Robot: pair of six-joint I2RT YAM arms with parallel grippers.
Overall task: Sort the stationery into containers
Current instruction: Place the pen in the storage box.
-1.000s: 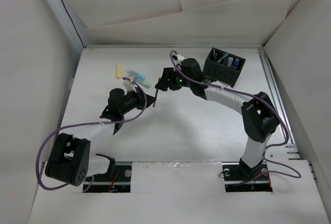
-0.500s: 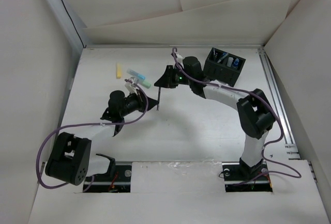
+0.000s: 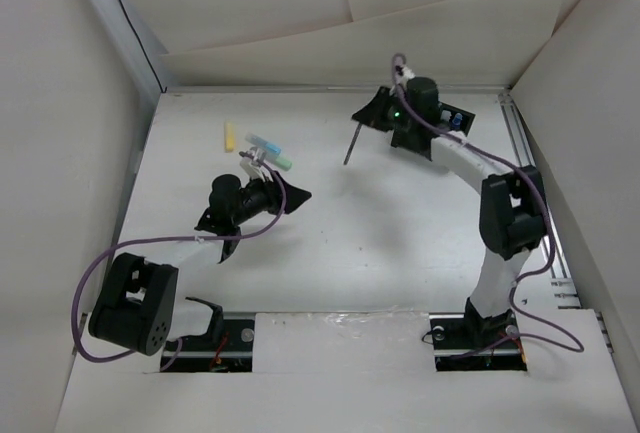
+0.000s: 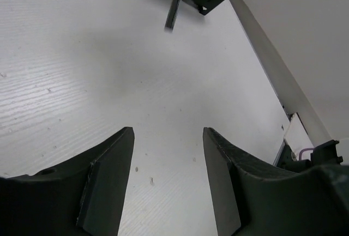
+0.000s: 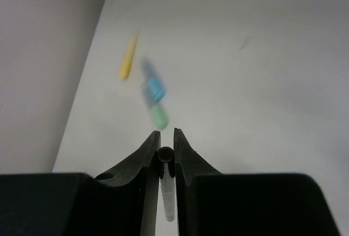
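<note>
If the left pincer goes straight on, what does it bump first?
Ahead of the left pincer lies bare table, then probably the dark pen in the right pincer; depth is unclear.

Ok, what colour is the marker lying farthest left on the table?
Yellow. The marker shows largest in the right wrist view, though slightly blurred there.
</note>
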